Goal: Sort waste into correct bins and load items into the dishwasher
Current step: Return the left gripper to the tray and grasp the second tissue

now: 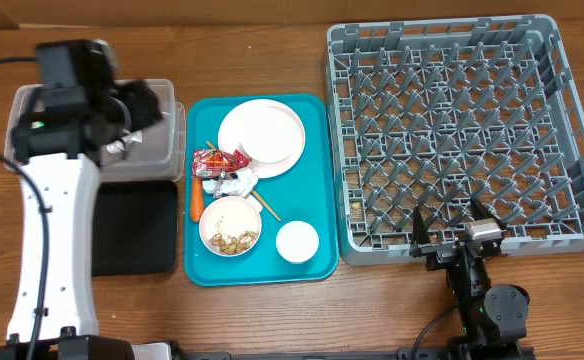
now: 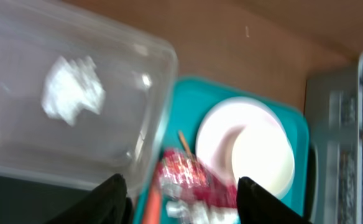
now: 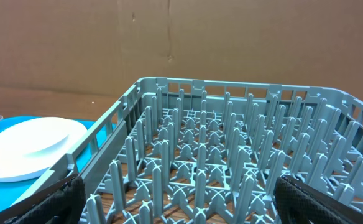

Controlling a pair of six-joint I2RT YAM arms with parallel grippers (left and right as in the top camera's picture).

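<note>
The left fingers (image 2: pixel 114 198) stood apart with nothing between them, hanging over the clear tub (image 1: pixel 168 160) at the end nearest the teal tray (image 1: pixel 314 170). A crumpled white paper wad (image 2: pixel 73 92) lay inside that tub. The black tray (image 1: pixel 132 235) sat just beside the tub.

On the teal tray lay the pale plate (image 1: pixel 262 135) and the red wrapper (image 1: pixel 210 160), which touched another white wad (image 1: pixel 234 184). The carrot (image 1: pixel 196 203) lay by the tray's left edge. There was also a bowl (image 1: pixel 230 225) holding tan scraps, a small white cup (image 1: pixel 297 241) and the chopstick (image 1: pixel 268 208).

The right fingers (image 3: pixel 51 202) were spread wide and empty at the front rim of the grey dish rack (image 1: pixel 462 130), which stood on the desk (image 1: pixel 272 50) beside the teal tray.
</note>
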